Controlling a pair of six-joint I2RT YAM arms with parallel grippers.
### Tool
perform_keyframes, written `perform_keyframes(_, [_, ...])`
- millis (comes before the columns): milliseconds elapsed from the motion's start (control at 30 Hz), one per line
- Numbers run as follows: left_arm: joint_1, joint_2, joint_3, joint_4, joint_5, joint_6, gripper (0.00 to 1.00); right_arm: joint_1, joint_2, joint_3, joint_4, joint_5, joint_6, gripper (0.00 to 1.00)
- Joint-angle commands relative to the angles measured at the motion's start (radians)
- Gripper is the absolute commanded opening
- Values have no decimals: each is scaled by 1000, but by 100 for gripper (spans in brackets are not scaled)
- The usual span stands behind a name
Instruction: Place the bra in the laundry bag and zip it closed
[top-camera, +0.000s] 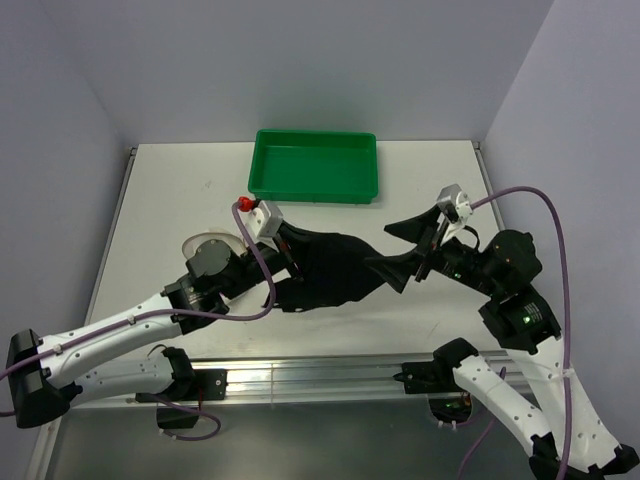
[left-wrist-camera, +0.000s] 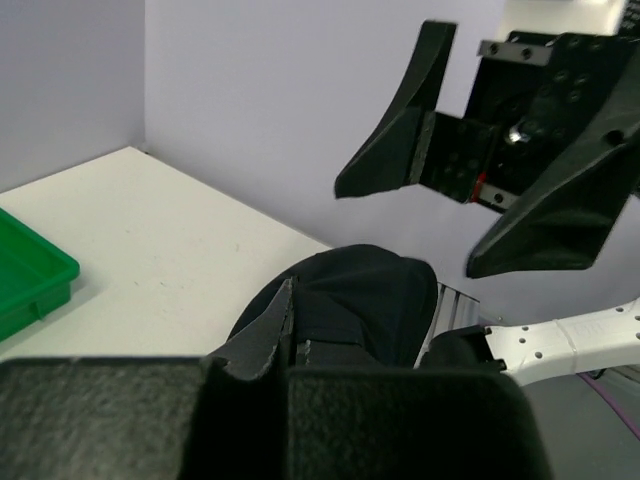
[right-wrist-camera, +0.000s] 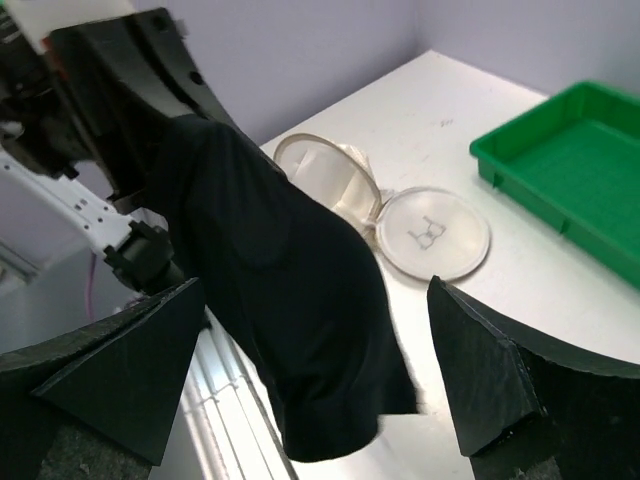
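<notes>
Robot lab test cell. White table boxed by bare lilac walls; aluminium mounting rail along bottom of frame; loose purple cables at right; green tray upper centre.

Translucent white mesh laundry bag was mostly hidden under left arm, top view centre-left; green plastic tray cropped, wrist views.

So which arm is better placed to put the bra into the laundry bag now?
Left. The left gripper is shut on the black bra, and the open laundry bag lies close by that arm. The right gripper is open and holds nothing.
</notes>
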Motion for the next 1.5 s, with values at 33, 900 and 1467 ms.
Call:
perform_keyframes(33, [14,-32,38,-27,56,-58,0,28,-29,104,-63,-51,-158,100])
perform_keyframes(900, [54,-24,65,-15,84,-147,0,127,149,-77,96,-149,-43,59])
perform_keyframes(1467, [236,-308,49,-1142,-881,-550,69,121,327,41,379,27,174,0])
